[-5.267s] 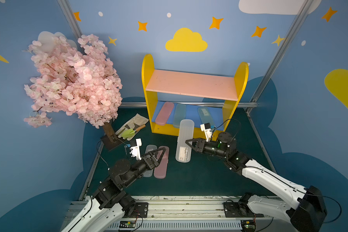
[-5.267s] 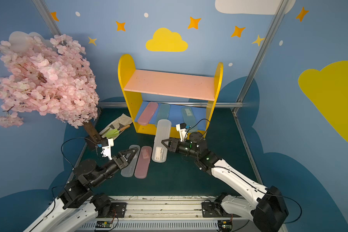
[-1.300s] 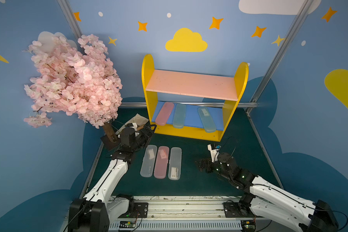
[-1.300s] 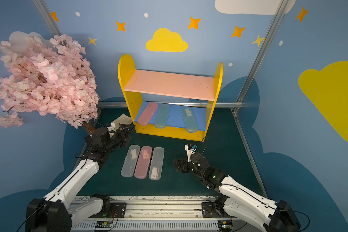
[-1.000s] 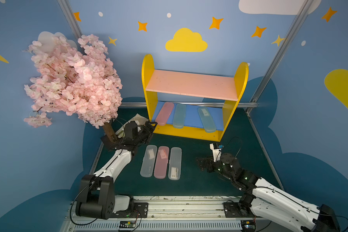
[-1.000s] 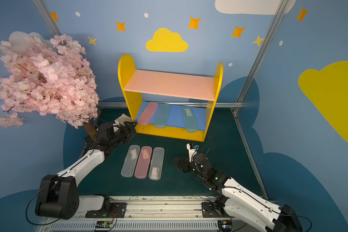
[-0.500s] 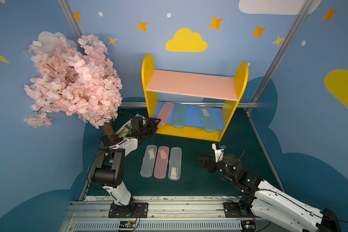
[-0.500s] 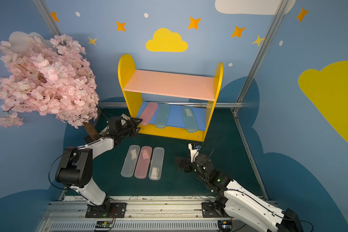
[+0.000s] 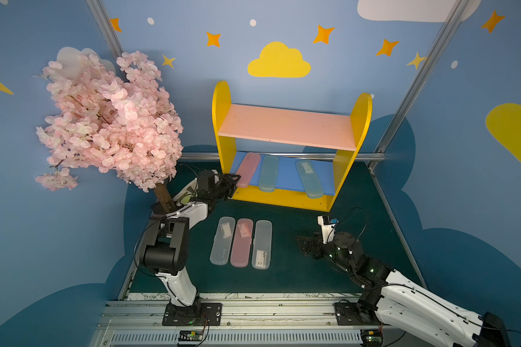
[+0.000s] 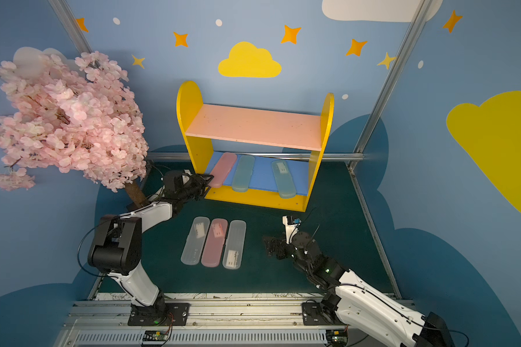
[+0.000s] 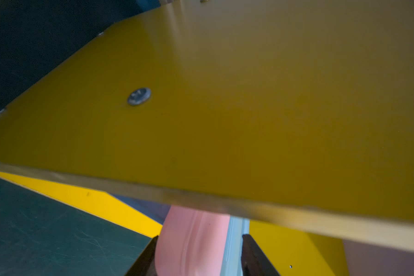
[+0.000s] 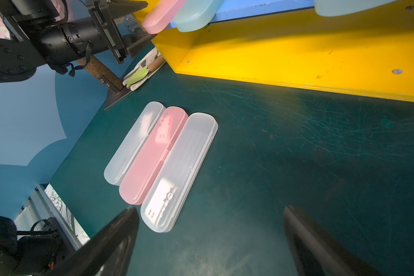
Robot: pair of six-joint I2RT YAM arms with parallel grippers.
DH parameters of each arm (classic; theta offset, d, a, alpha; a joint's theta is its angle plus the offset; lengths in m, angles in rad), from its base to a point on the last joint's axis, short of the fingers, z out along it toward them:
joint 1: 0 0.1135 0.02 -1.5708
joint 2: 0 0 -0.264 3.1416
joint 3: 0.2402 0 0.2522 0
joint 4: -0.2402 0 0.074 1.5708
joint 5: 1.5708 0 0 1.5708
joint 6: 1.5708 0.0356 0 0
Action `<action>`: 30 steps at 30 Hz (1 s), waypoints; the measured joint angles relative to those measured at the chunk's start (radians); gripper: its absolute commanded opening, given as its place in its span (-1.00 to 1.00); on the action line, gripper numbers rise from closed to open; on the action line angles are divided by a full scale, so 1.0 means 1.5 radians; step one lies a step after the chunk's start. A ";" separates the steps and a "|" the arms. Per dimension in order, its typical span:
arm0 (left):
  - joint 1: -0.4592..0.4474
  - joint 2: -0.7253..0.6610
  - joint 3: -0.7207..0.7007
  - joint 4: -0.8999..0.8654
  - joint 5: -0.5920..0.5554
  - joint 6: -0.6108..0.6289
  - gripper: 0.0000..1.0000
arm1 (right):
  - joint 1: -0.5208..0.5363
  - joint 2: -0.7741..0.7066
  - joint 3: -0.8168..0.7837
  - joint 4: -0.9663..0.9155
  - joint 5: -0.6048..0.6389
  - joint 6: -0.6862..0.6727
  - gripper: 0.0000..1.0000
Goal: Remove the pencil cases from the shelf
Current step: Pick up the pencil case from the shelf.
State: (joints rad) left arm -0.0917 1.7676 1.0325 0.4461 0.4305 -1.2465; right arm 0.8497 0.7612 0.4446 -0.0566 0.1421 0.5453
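My left gripper [image 11: 198, 241], the farther one, stands with jaws half spread astride the near end of the pink pencil case [image 9: 248, 168], not yet pinching it; the case lies front-to-back on the lower board [image 9: 286, 180] of the shelf [image 9: 220, 126], overhanging toward me.

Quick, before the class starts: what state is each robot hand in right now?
Left hand: open, jaws astride the end of the pink case on the shelf, a gap on one side.
Right hand: wide open, holding nothing.
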 measured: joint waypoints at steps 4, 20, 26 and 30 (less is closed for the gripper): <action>0.000 0.010 0.000 0.002 0.002 0.000 -0.04 | -0.002 -0.001 -0.001 0.000 0.000 0.000 0.97; 0.000 0.013 -0.001 0.033 0.021 -0.013 -0.50 | -0.003 -0.008 -0.001 0.000 0.006 0.000 0.97; -0.005 -0.009 -0.011 0.054 0.023 -0.014 -0.64 | -0.003 -0.016 -0.001 0.000 0.009 0.000 0.96; -0.010 -0.051 -0.034 0.065 0.024 -0.025 -0.76 | -0.003 -0.029 -0.002 0.000 0.010 0.003 0.96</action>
State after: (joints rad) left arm -0.1074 1.6905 0.9810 0.5434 0.4671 -1.2835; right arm 0.8452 0.7177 0.4419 -0.0570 0.1566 0.5495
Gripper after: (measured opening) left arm 0.244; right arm 0.978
